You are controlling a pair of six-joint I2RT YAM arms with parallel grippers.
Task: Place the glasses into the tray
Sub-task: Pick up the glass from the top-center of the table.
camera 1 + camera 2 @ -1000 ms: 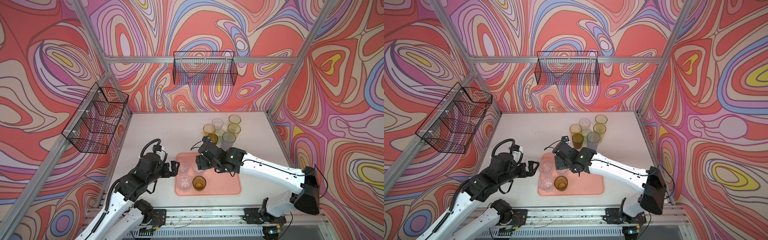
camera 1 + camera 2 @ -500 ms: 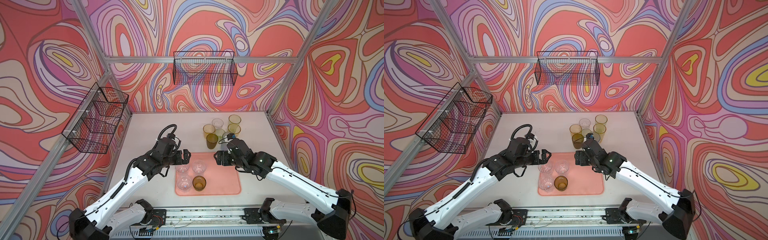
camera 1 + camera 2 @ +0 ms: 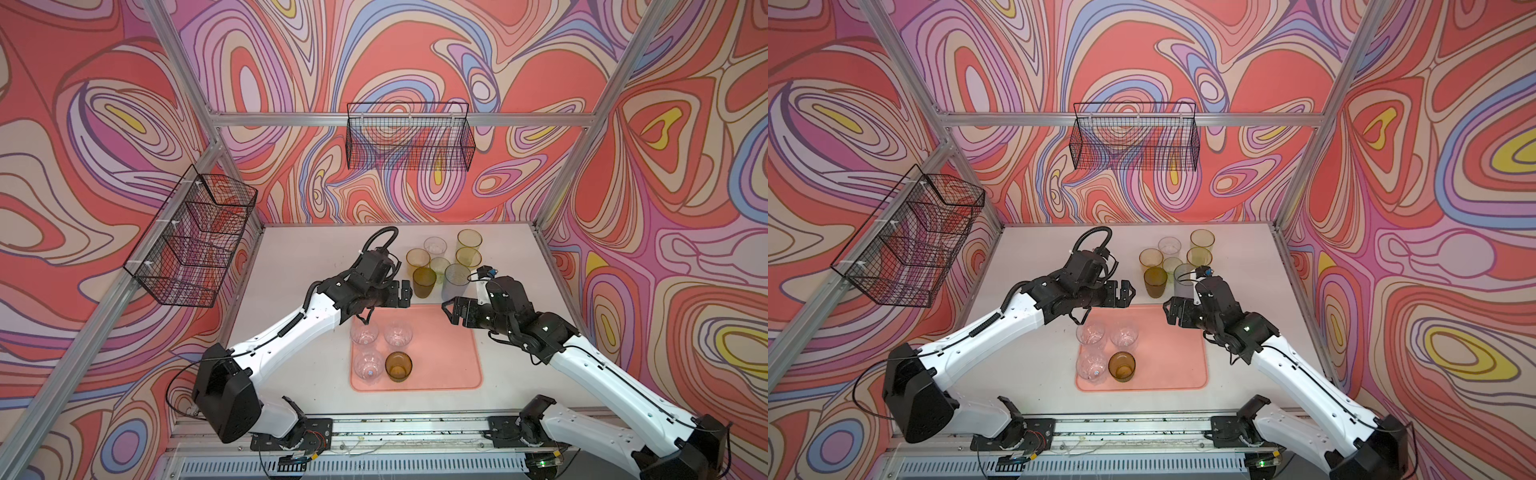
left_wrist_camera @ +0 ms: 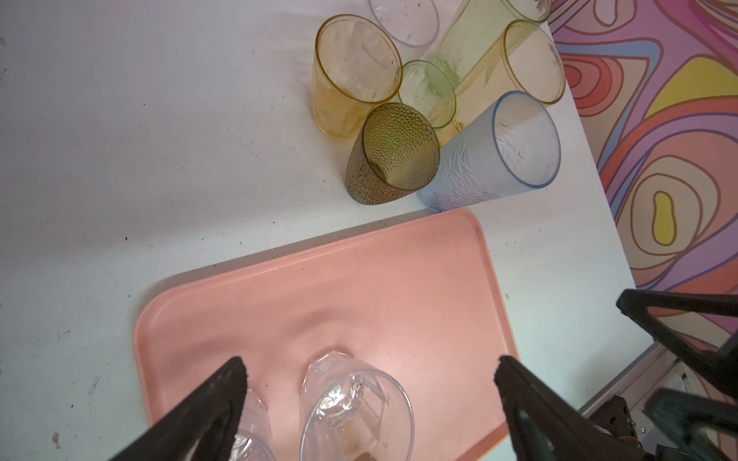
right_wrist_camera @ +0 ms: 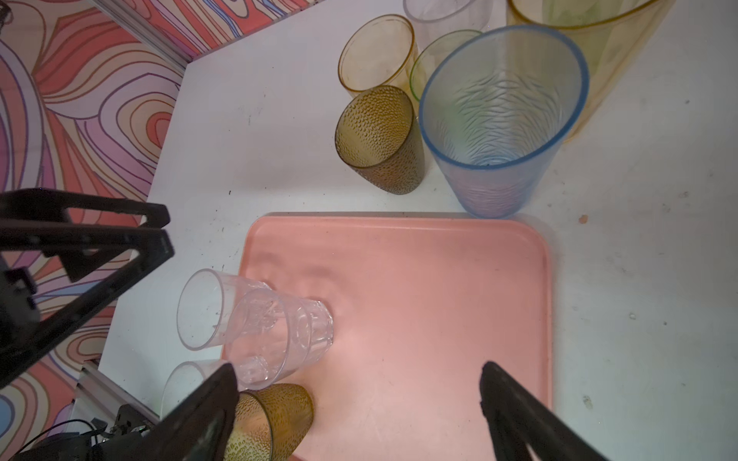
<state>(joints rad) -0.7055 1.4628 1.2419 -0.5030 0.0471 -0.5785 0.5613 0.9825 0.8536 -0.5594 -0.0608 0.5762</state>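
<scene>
Reaching low over the bench [image 3: 299,257] with two white, black-jointed arms, wrists facing across the far rim of the smooth salmon tray [image 3: 449,361]. With left pincer [image 3: 405,294] spread, empty, beside a dimpled olive tumbler [image 3: 423,282]; with right pincer [image 3: 449,312] spread, empty, before a ribbed blue-grey tumbler [image 3: 456,276]. Inside the tray: three faceted clear glasses [image 3: 364,333], one dimpled amber glass [image 3: 398,365]. Behind it, on the bench, five more.

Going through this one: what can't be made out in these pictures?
- Right wrist view: amber tumbler on the tray, partly behind the right fingers and cut off by the picture's edge.
- Left wrist view: clear tumblers cut off by the edge, one partly behind the left fingers.
- Top view: blue-grey tumbler, lower part hidden by the right arm.
</scene>
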